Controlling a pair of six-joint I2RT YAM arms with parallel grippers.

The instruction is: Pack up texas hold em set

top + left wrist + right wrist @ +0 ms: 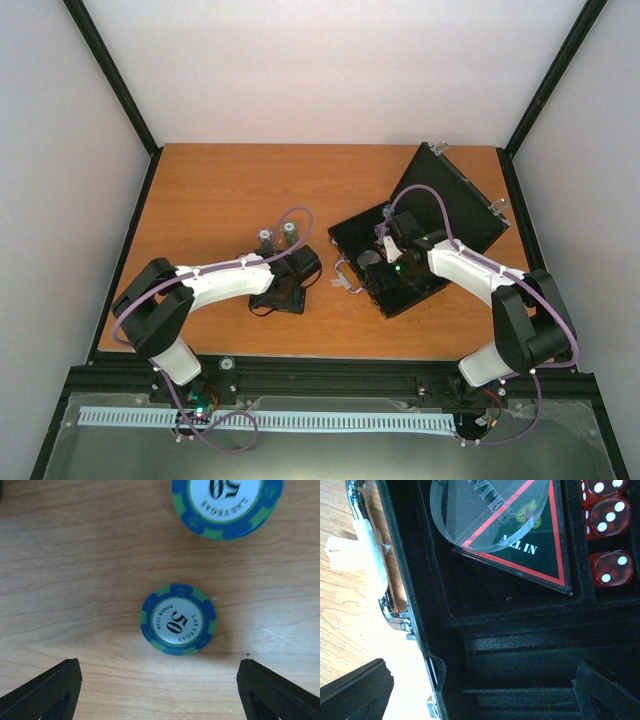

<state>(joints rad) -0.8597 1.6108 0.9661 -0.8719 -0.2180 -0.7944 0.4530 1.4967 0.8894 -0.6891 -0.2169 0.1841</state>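
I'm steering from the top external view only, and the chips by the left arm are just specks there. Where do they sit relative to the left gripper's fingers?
Observer: The left wrist view shows a blue-and-green chip stack marked 50 just ahead of the open left gripper, centred between its fingers, untouched.
Operator: And the other speck?
Observer: A second 50 stack lies farther ahead, off to one side, apart from the first.
Operator: What is under the right gripper?
Observer: The right wrist view shows the open right gripper over the case, where red dice sit in a side slot beside a clear disc lying on an ALL IN plaque.
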